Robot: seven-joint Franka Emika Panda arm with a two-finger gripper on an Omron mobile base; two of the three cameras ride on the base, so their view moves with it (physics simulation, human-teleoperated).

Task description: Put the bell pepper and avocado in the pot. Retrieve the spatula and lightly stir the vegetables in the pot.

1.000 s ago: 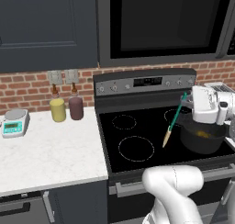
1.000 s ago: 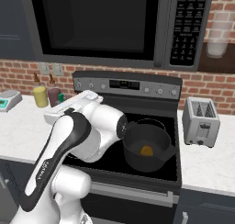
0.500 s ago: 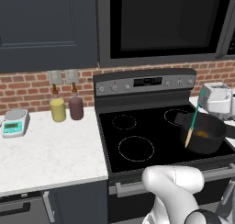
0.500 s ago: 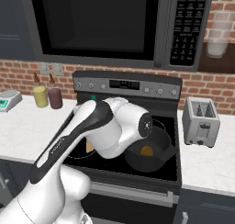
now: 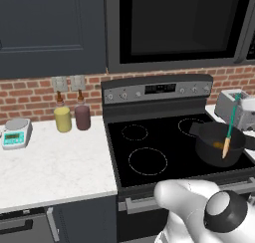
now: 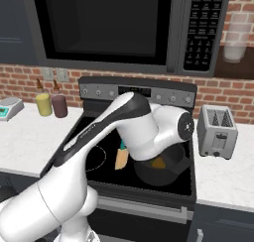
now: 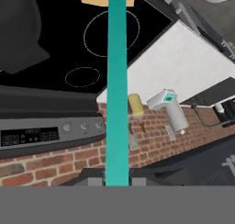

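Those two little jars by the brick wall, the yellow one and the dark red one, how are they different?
The yellow jar is pale mustard yellow; the dark maroon jar is a deep wine brown. The yellow jar stands to the left, nearer the small kitchen scale; the maroon jar stands nearer the black stove. Both look about the same size, stand upright on the white counter and have a thin dark neck.

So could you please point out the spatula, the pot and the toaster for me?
spatula (image 5: pixel 230 128), left base view, on its teal handle.
pot (image 5: pixel 208 150), left base view, on its dark outer wall.
toaster (image 6: pixel 217 132), right base view, on its front face.
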